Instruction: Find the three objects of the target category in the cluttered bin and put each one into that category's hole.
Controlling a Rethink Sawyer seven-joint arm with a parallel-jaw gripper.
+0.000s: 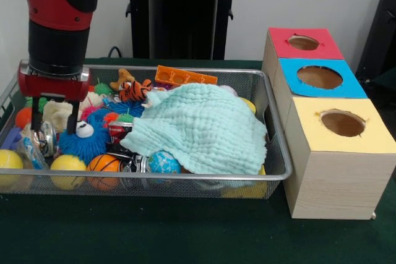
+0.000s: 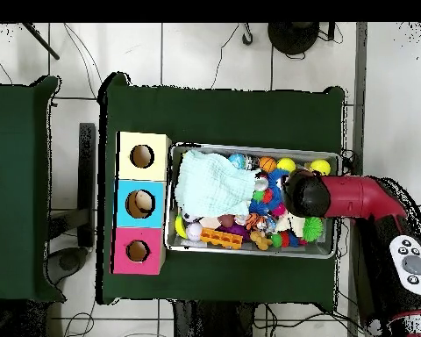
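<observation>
A wire mesh bin (image 1: 275, 174) (image 2: 328, 256) holds a heap of toys. A pale teal cloth (image 1: 204, 128) (image 2: 212, 182) covers its right half in the front view. My gripper (image 1: 57, 119) hangs open over the bin's left end, its fingers (image 1: 73, 117) just above a shiny round thing, beside a blue spiky ball with an eye (image 1: 86, 137) and a cream soft toy (image 1: 57, 113). Nothing is held. In the overhead view the arm's wrist (image 2: 303, 193) hides the gripper. Three boxes stand beside the bin, with holes in a red top (image 1: 303, 42), a blue top (image 1: 319, 77) and a yellow top (image 1: 342, 123).
Along the bin's front lie yellow balls (image 1: 67, 165), a small basketball (image 1: 103, 165) and a globe ball (image 1: 164, 162). A tiger toy (image 1: 133, 89), a brown bone-shaped toy (image 1: 122, 78) and an orange plastic piece (image 1: 184, 77) lie at the back. Green cloth (image 1: 185, 233) covers the table.
</observation>
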